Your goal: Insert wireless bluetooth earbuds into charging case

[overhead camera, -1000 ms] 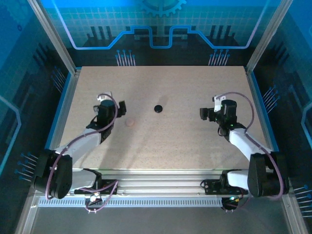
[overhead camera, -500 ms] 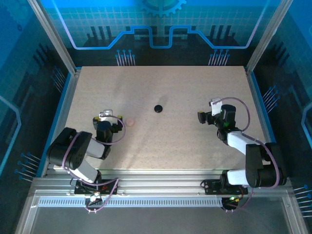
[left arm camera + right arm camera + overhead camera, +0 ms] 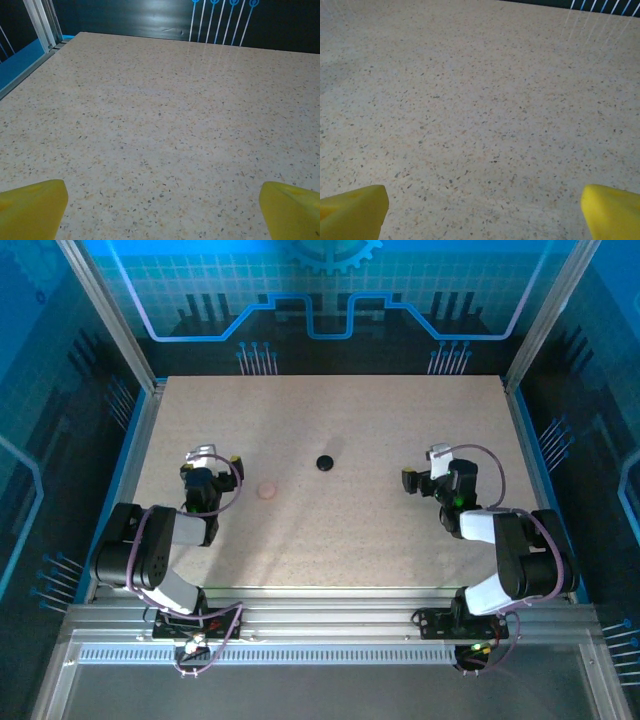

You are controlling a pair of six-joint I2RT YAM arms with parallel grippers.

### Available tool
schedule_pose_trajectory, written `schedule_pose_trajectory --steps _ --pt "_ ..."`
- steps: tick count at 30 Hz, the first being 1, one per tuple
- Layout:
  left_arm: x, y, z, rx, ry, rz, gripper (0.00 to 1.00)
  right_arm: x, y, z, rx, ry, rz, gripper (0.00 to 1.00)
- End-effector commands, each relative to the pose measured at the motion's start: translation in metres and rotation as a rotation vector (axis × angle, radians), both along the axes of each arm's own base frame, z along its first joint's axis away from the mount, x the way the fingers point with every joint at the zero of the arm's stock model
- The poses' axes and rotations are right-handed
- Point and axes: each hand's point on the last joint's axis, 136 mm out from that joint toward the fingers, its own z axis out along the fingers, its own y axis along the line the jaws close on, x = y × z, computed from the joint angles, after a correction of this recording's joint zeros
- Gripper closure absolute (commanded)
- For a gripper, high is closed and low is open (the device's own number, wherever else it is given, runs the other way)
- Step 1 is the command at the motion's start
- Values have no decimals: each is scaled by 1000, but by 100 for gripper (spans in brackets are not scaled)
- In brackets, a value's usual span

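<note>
- Both arms had come down lower; left tool and right tool each gaped, yellow-tipped, over the speckled table.
- Round black case and pale pink case lay mid-table; earbuds too small to tell.

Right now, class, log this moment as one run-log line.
left gripper open, empty | right gripper open, empty | black case and pink case on table, not held
</note>
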Motion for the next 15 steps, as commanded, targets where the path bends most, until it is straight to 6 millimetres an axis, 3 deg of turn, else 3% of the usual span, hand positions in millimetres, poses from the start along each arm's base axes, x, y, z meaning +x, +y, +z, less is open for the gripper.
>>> schedule_pose_trajectory --steps 1,15 --pt "1 -3 0 -19 8 -20 1 8 -6 10 12 -47 -28 0" --pt "1 -3 1 -16 4 -18 1 8 -6 10 12 -48 -29 0"
